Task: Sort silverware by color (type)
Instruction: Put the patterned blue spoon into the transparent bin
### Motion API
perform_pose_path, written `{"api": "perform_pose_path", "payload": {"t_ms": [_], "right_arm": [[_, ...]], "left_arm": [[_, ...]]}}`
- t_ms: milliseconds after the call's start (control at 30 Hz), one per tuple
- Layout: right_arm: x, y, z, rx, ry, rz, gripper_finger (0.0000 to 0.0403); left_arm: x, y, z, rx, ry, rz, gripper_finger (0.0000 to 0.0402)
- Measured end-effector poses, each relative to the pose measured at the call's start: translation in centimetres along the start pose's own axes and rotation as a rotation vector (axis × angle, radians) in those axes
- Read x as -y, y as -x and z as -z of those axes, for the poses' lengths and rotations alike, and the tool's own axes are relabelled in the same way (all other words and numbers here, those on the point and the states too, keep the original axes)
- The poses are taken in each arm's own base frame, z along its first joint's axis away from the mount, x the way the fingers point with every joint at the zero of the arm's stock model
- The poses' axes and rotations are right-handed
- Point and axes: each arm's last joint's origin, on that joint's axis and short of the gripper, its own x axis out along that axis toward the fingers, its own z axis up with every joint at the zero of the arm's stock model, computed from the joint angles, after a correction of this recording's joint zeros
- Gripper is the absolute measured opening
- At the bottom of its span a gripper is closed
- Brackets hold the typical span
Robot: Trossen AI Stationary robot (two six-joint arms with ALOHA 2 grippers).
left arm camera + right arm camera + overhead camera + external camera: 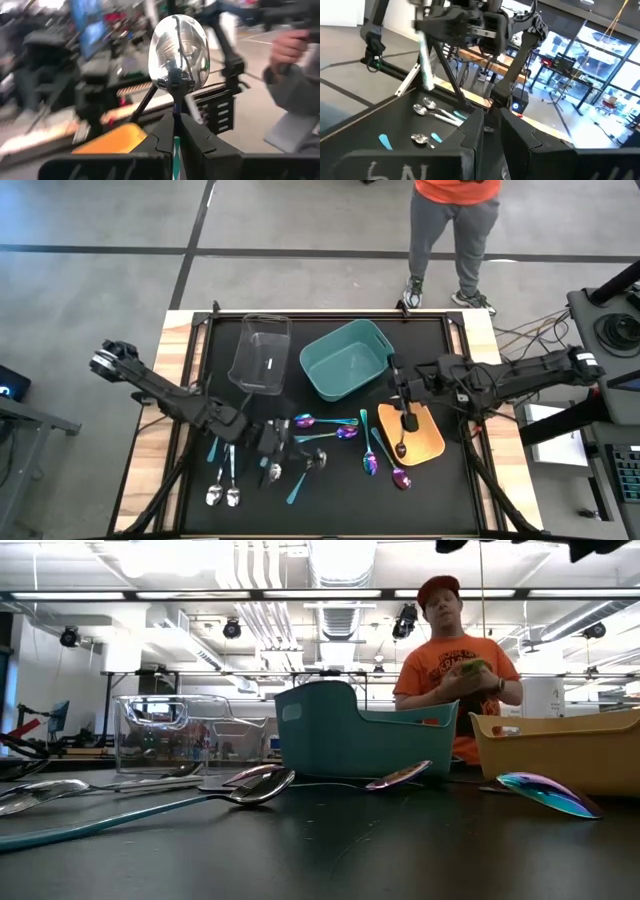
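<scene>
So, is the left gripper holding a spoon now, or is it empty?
Holding one. The left gripper is shut on a spoon: in its wrist view the handle runs between the fingers and the shiny bowl stands above them.

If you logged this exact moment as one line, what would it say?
left gripper: shut on teal-handled spoon, lifted | right gripper: over orange bin, empty | more spoons lie on table

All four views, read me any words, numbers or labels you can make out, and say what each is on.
A white scrawl on the right gripper's dark body: cut off at the picture's edge, not readable.
Dark print on the person's orange T-shirt: too small to read.
The shiny silver-bowled spoon clamped in the left gripper: no marking seen.
No other text is legible.
</scene>
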Motion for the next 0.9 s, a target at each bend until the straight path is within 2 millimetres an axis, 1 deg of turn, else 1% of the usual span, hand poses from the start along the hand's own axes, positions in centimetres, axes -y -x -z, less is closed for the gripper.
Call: {"api": "perform_pose_path", "payload": {"t_ms": [67, 167, 267, 333, 467, 633, 767, 900], "right_arm": [[0.1, -0.5, -0.2, 0.003, -0.010, -0.020, 0.0053], [0.0, -1.6, -0.3, 0.026, -0.020, -0.128, 0.0053], [-0.1, -2.8, -0.4, 0.048, -0.015, -0.231, 0.0053], [0.0, -3.5, -0.4, 0.055, -0.016, -0.269, 0.0054], [0.0, -4.6, -0.2, 0.046, -0.007, -0.291, 0.0054], [0.0, -5.0, 0.0, 0.036, 0.005, -0.296, 0.0054], [0.0, -5.0, 0.1, 0.036, 0.024, -0.298, 0.0054], [0.0, -4.9, 0.1, 0.032, 0.023, -0.301, 0.0054]], "left_arm": [[0.1, -0.5, 0.0, 0.051, -0.046, 0.059, 0.0000], [0.1, -1.2, 0.2, 0.103, -0.077, 0.129, 0.0000], [-0.4, -2.0, 0.9, 0.111, -0.067, 0.142, 0.0000], [-0.7, -2.6, 1.6, 0.107, -0.053, 0.150, 0.0000], [-1.3, -3.7, 2.9, 0.117, -0.013, 0.208, 0.0000], [-1.8, -4.4, 3.8, 0.133, 0.041, 0.271, 0.0000], [-2.1, -4.1, 4.7, 0.138, 0.045, 0.260, 0.0000], [-2.7, -2.7, 6.7, 0.191, 0.073, 0.226, 0.0000]]}}
